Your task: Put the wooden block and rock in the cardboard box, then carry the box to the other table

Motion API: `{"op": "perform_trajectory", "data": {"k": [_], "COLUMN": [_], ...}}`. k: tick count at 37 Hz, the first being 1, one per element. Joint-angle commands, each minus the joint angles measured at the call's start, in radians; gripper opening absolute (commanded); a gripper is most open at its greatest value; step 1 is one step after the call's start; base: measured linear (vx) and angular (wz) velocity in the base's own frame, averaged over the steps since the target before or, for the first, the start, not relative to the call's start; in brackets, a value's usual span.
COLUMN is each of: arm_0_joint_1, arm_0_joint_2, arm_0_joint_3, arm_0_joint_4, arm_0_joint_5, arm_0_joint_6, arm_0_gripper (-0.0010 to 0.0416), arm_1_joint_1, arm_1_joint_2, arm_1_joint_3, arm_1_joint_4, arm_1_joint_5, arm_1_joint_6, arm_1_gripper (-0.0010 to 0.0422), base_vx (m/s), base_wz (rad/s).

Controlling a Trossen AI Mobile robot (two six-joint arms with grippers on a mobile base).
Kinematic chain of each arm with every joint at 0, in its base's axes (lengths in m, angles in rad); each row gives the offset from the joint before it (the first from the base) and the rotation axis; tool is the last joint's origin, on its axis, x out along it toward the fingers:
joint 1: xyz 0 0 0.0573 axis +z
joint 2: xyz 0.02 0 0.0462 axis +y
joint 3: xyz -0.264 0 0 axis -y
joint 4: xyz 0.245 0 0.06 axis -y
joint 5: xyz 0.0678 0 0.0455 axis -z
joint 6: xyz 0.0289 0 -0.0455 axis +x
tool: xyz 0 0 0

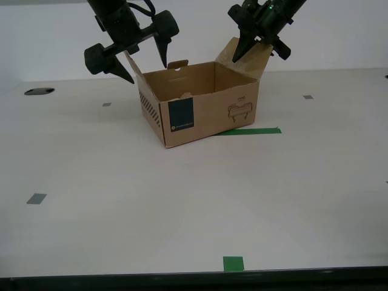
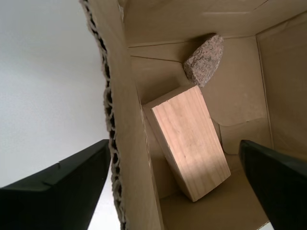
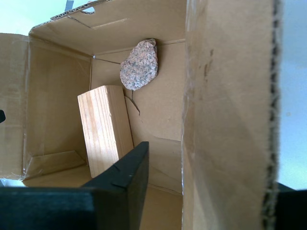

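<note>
The cardboard box (image 1: 212,109) stands open on an off-white table, dark blue label facing the camera. Inside it the wooden block (image 2: 189,143) (image 3: 103,127) lies on its long side, and the rock (image 2: 205,60) (image 3: 139,64) rests by the middle of the far wall. My second gripper (image 1: 140,63) (image 2: 175,143) is open over the box's wall (image 2: 134,158) on the exterior view's left, one finger inside and one outside. Also open, my first gripper (image 1: 260,54) (image 3: 216,167) straddles the wall (image 3: 225,120) and flap on the exterior view's right. The other table is out of view.
A green tape strip (image 1: 254,130) lies beside the box and a green square (image 1: 233,264) near the table's front edge. Grey tape squares (image 1: 36,198) dot the table. A dark round hole (image 1: 39,91) sits at the exterior view's far left.
</note>
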Motion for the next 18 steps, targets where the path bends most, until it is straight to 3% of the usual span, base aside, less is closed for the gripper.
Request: {"op": "perform_trajectory", "data": {"k": [1, 10, 16, 18], "arm_0_joint_1": [0.000, 0.001, 0.001, 0.001], "arm_0_joint_2": [0.000, 0.000, 0.000, 0.000], "arm_0_joint_3": [0.000, 0.000, 0.000, 0.000], "arm_0_joint_4": [0.000, -0.002, -0.002, -0.002], "arm_0_joint_5": [0.000, -0.001, -0.001, -0.001], "arm_0_joint_6": [-0.003, -0.002, 0.015, 0.018], "arm_0_gripper": [0.0106, -0.0005, -0.0004, 0.0001], "arm_1_joint_1": [0.000, 0.000, 0.000, 0.000], "arm_1_joint_2": [0.000, 0.000, 0.000, 0.000], "arm_1_joint_3": [0.000, 0.000, 0.000, 0.000], "arm_1_joint_4": [-0.001, 0.000, -0.001, -0.001], "arm_1_joint_5": [-0.001, -0.002, 0.000, -0.002], "arm_1_joint_6": [0.002, -0.003, 0.007, 0.011], "arm_1_gripper": [0.0319, 0.0142, 0.0001, 0.0002], "base_vx": [0.000, 0.000, 0.000, 0.000], "base_wz": [0.000, 0.000, 0.000, 0.000]}}
